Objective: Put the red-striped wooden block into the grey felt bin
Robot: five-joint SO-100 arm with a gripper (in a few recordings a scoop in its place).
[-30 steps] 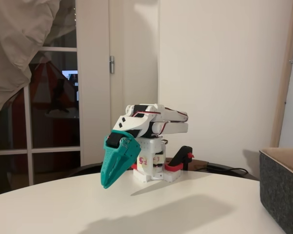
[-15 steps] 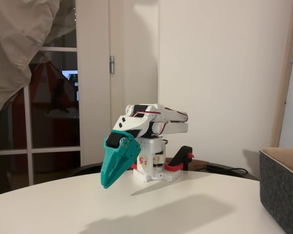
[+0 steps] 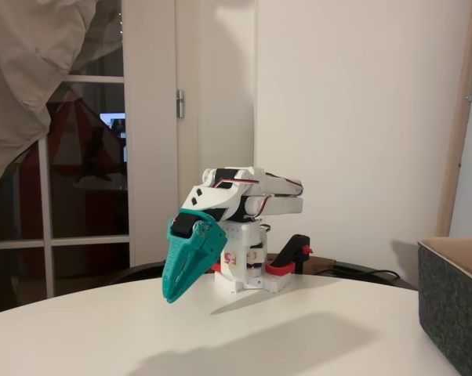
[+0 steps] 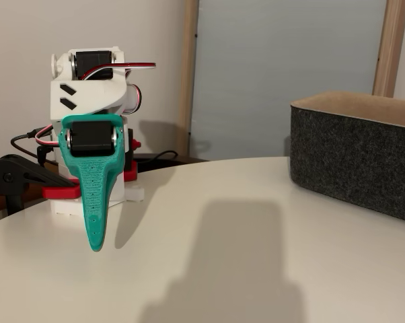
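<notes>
The grey felt bin (image 3: 455,309) stands at the table's right edge in both fixed views, dark speckled felt with a tan rim (image 4: 354,104). My white arm is folded low over its base (image 3: 244,274). Its teal gripper (image 3: 170,296) hangs tip-down just above the tabletop, well left of the bin, jaws together with nothing between them. From the other side the gripper (image 4: 95,245) reads as one narrow teal blade pointing at the table. The red-striped wooden block is out of view.
A red-and-black clamp (image 3: 292,257) holds the arm's base to the white round table (image 3: 244,337); it also shows as the clamp (image 4: 24,182) at the left edge. Black cables trail behind the base. A wide stretch of tabletop lies between gripper and bin.
</notes>
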